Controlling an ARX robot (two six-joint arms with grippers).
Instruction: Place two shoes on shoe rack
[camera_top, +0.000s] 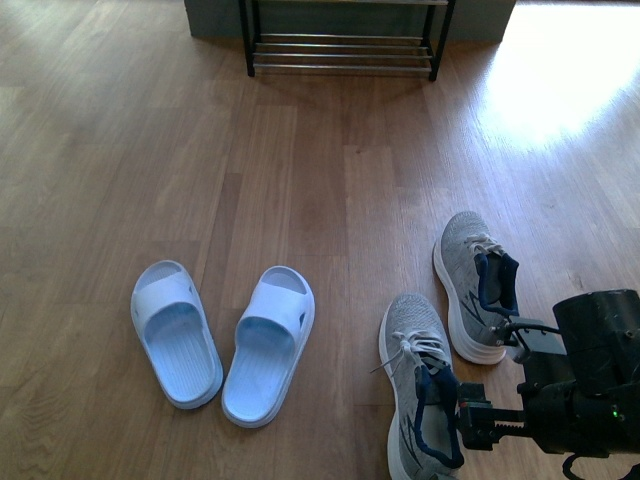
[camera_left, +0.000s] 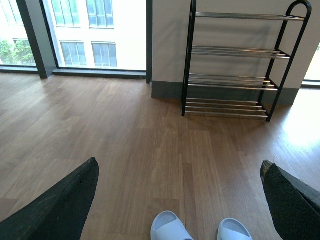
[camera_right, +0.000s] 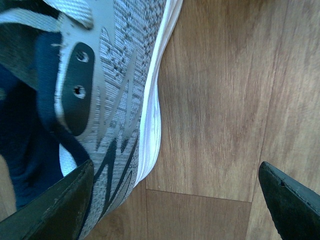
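Observation:
Two grey knit sneakers lie on the wooden floor at the right, the nearer sneaker (camera_top: 418, 375) and the farther sneaker (camera_top: 472, 280). A pair of pale blue slides (camera_top: 175, 335) (camera_top: 270, 345) lies to their left. The shoe rack (camera_top: 345, 43) stands against the far wall with nothing on its chrome bars (camera_left: 232, 52). My right gripper (camera_top: 478, 420) is open and low beside the nearer sneaker's heel. In the right wrist view that sneaker's side (camera_right: 115, 75) fills the frame next to one finger (camera_right: 60, 210). My left gripper (camera_left: 179, 167) hangs open behind the slides, facing the rack.
Large windows (camera_left: 95, 30) reach down to the floor left of the rack. A bright patch of sunlight (camera_top: 570, 70) falls on the boards at the far right. Bare wooden floor (camera_top: 330, 180) stretches between the shoes and the rack.

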